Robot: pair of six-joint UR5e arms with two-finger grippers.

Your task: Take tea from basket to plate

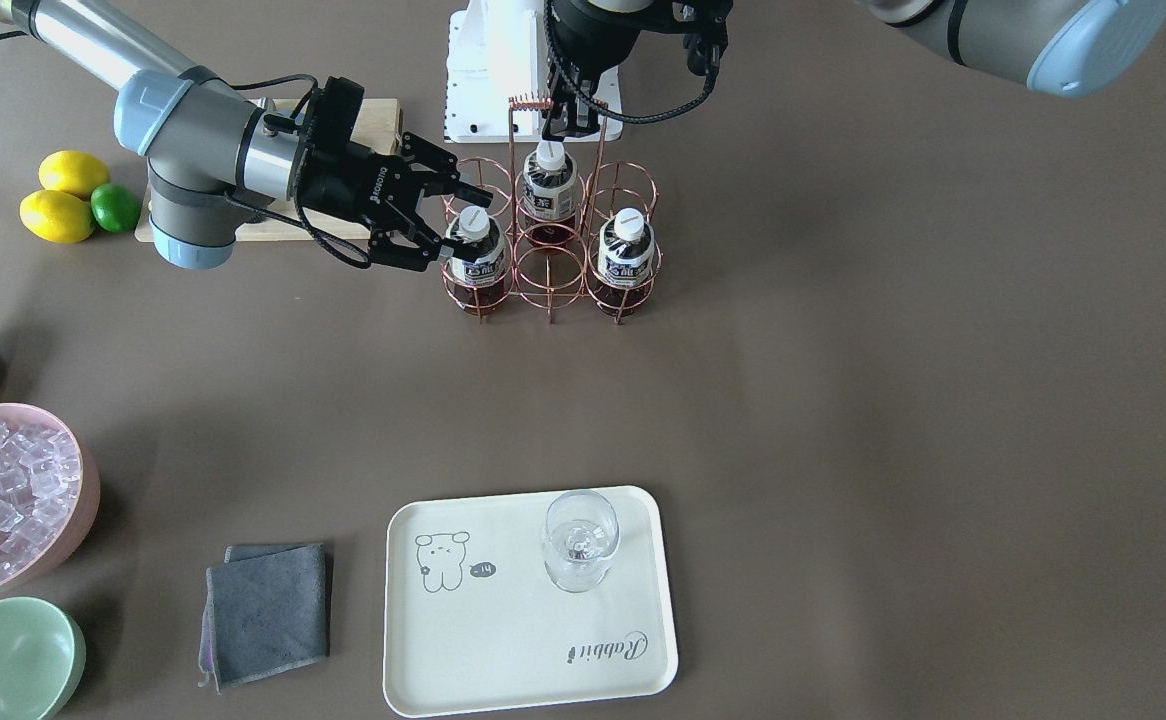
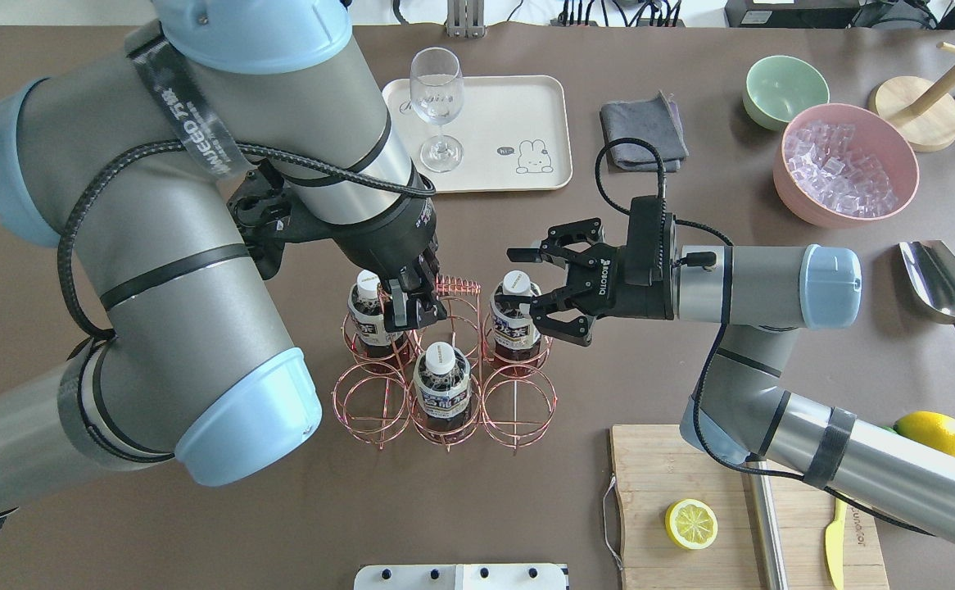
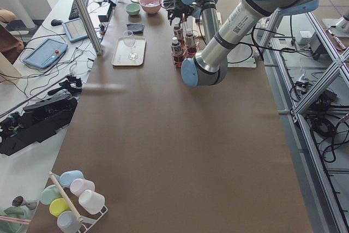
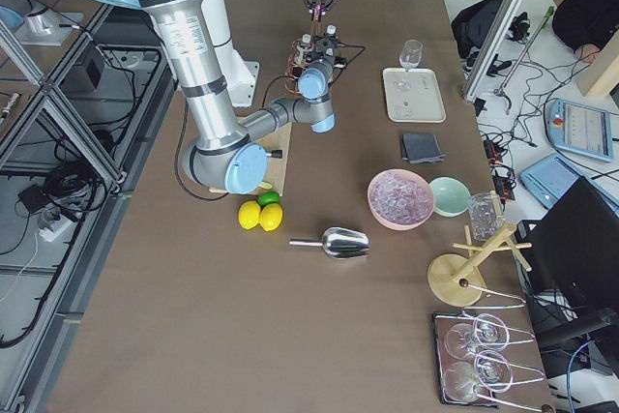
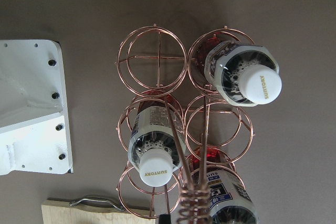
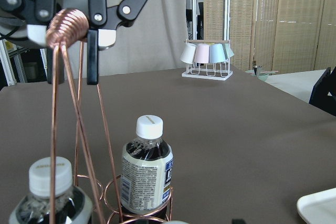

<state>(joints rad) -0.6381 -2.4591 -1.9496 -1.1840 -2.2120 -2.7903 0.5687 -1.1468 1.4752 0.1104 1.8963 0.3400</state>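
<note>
Tea (image 1: 475,262) sits upright in a corner ring of the basket (image 1: 549,285), my right claw (image 1: 461,228) spread wide either side of its cap (image 1: 474,221). My left claw (image 2: 418,311) pinches the handle (image 2: 457,287). Plate (image 1: 503,640) lies well apart on the desk (image 1: 843,400).

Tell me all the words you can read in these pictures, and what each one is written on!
"SUNTORY": on a tea cap.
"ROBOTIQ": on the right end effector.
"Rabbit": on the plate.
"hi": in a tiny bubble beside the plate's drawing.
Tea labels: print too small to read.
Strap on the left arm: print partly hidden, unclear.
</note>
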